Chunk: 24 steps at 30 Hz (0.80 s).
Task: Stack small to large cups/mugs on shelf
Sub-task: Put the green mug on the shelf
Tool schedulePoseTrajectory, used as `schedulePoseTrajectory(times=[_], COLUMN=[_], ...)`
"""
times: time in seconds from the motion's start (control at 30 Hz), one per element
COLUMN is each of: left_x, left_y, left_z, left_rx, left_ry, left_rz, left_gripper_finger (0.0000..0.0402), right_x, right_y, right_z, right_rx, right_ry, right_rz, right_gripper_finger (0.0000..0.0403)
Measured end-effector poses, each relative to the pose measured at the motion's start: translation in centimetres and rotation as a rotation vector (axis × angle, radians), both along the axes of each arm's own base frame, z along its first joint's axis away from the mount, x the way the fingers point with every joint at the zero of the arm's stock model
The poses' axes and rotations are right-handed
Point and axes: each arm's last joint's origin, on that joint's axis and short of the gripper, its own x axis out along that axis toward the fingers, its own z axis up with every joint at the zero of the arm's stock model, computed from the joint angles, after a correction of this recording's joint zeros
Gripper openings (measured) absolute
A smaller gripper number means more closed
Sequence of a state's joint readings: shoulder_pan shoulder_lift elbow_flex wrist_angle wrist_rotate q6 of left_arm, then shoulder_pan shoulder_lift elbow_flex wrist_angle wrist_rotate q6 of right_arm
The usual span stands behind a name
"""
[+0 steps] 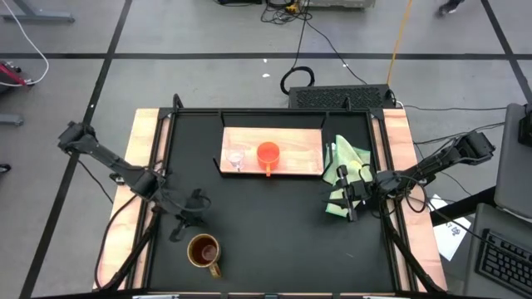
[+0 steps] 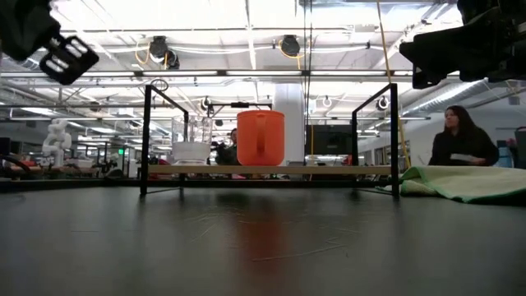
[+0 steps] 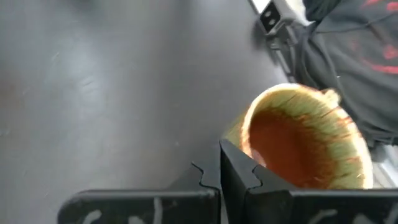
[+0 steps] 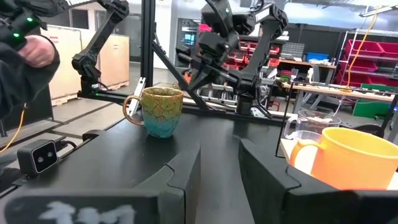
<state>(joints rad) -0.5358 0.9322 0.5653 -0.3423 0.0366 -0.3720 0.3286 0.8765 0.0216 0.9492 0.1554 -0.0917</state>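
Brown mug [image 1: 204, 251]: on the table near the front, off the shelf [image 1: 291, 163]; glazed, heavy, slippery, so grip its rim.
Left gripper [image 1: 184, 218]: clenched, empty, just above the mug.
Right gripper [image 1: 352, 198]: partly open, empty, by the green cloth [image 1: 347, 158].

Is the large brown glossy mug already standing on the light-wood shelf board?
No, the large brown glossy mug stands on the black table near its front edge, while the light-wood shelf board carries only the orange cup and the small clear glass cup.

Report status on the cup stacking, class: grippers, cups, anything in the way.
Left gripper shut, empty, above the brown mug near the table's front. Right gripper part open, empty, over the green cloth. Orange cup and clear glass cup on shelf. Path unobstructed.
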Motion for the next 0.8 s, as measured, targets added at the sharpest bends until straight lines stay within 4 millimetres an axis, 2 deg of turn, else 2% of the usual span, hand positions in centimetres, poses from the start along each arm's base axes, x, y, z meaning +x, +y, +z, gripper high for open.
schedulePoseTrajectory(times=[0.13,0.3,0.53,0.8], left_x=[0.9,1.5,1.7,1.8], left_y=[-1.1,-2.3,-2.6,-2.6], left_z=[1.3,2.2,0.9,0.3], left_rx=[-0.032,-0.031,-0.015,-0.005], left_ry=[0.027,0.072,0.228,0.28], left_rz=[-0.022,-0.039,0.055,0.096], left_gripper_finger=[0.0013,0.0059,0.0131,0.0185], right_x=[0.0,0.0,0.0,0.0], right_y=[0.0,0.0,0.0,0.0], right_z=[0.0,0.0,0.0,0.2], right_rx=[-0.001,0.002,0.002,0.008], right_ry=[-0.003,-0.003,-0.004,-0.019], right_rz=[0.0,0.0,0.0,0.0], right_gripper_finger=[0.0102,0.0102,0.0102,0.0102])
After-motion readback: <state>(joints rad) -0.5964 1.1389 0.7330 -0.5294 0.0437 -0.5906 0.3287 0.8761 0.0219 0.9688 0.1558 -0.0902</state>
